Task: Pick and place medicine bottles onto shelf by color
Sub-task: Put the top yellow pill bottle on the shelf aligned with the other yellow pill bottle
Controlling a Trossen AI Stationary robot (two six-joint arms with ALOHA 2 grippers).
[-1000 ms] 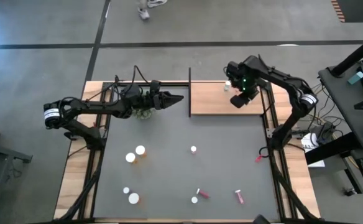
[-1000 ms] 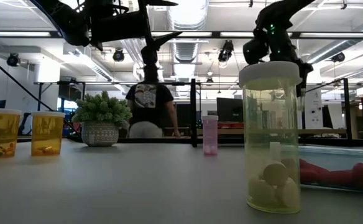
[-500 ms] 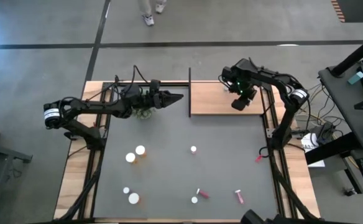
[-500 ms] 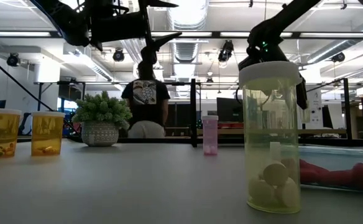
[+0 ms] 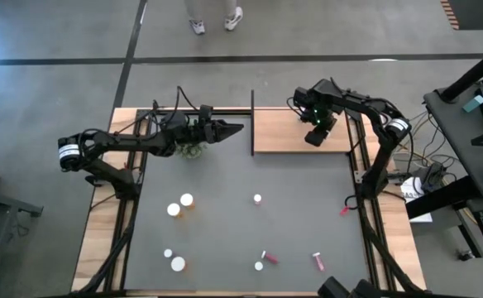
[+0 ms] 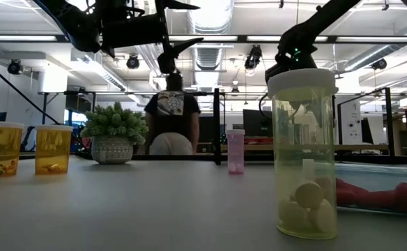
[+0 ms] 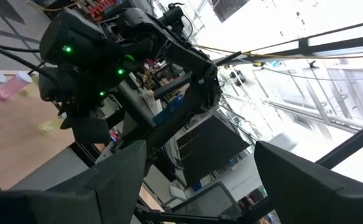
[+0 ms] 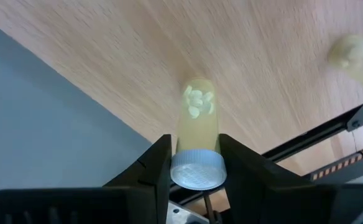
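Holding a yellow-green bottle [image 8: 196,140] clamped by its cap end in my right gripper [image 5: 315,132] above the shelf [image 5: 287,136], I am judging it best to lower gently and stand it beside the vial already there, while my left gripper [image 5: 231,130] is waiting open over the table.
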